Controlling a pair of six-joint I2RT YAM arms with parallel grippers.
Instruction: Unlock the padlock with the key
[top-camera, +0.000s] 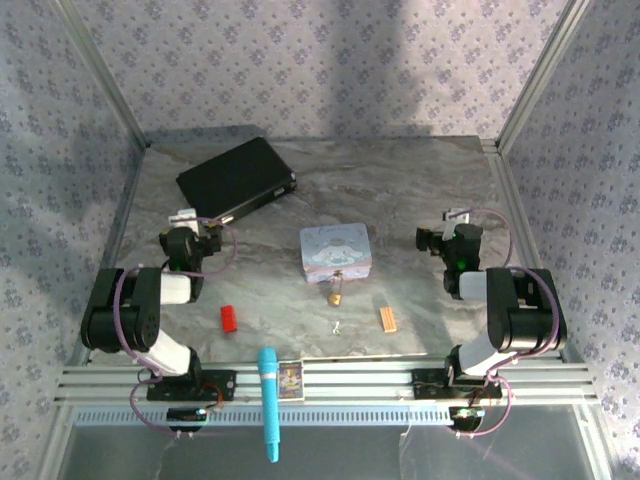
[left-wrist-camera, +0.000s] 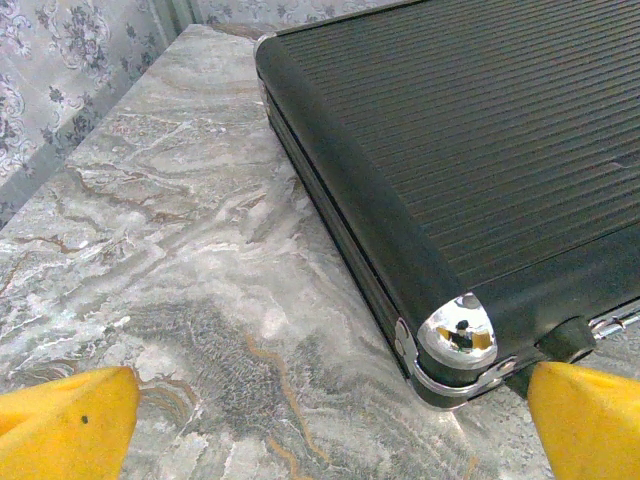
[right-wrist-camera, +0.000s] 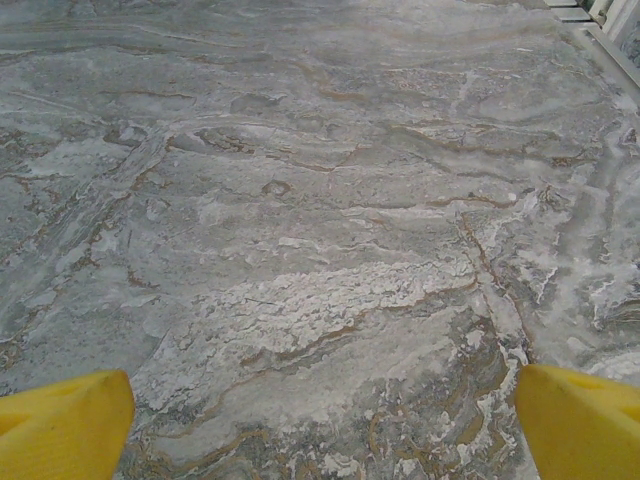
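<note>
Two hands hang spread and empty: we see the left hand (left-wrist-camera: 320, 425) by the black case (left-wrist-camera: 480, 150) and the right hand (right-wrist-camera: 320, 420) over bare bench (right-wrist-camera: 300, 200). Mid-bench, the padlock (top-camera: 335, 296) sits just beside the tin's (top-camera: 337, 250) near side. The key (top-camera: 338, 326) lies nearer, apart from it.

**What I count on the table**

I see one padlock (top-camera: 335, 296), one key (top-camera: 338, 326), one pastel tin box (top-camera: 337, 250) and one black case (top-camera: 236, 178). There are two small blocks: one red block (top-camera: 229, 318) and one orange-tan block (top-camera: 387, 318). On the front rail I count one blue microphone (top-camera: 269, 400) and one small card (top-camera: 290, 380).
</note>
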